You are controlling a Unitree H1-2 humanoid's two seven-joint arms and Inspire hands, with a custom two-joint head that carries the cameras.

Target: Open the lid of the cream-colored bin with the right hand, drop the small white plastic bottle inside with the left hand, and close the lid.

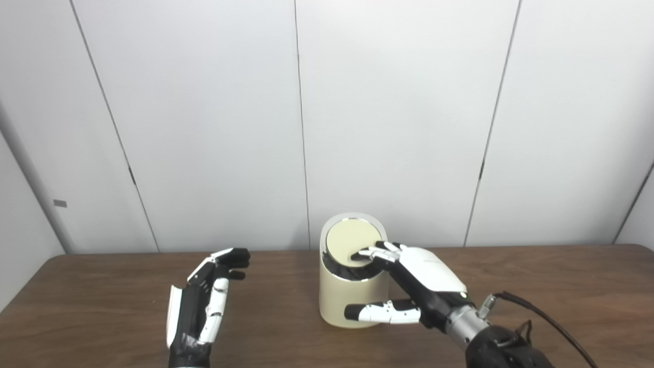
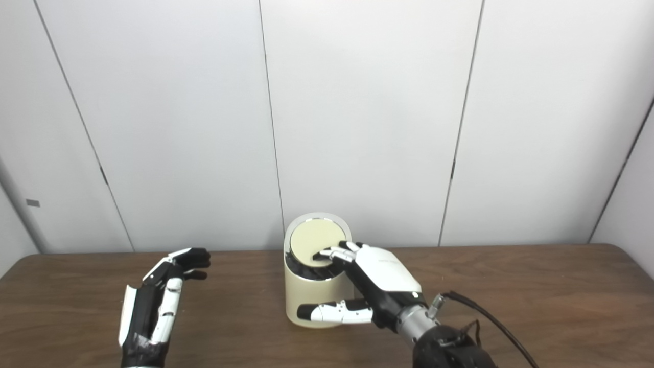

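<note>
Right hand [image 1: 426, 278] is laid against the cream bin [image 1: 350, 299] near the desk's [image 1: 562, 286] back edge, fingertips [image 1: 369, 252] pressed on the lid [image 1: 350, 240], thumb stretched across the bin's front wall. Nothing is gripped. Left hand [image 1: 204, 301] is held part open left of the bin, fingers together. No bottle is seen.

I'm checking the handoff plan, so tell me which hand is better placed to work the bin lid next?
The right hand. Its fingers already rest on the round lid of the cream bin, thumb beside the wall. The left hand is part open, apart from the bin on the table, holding nothing.
</note>
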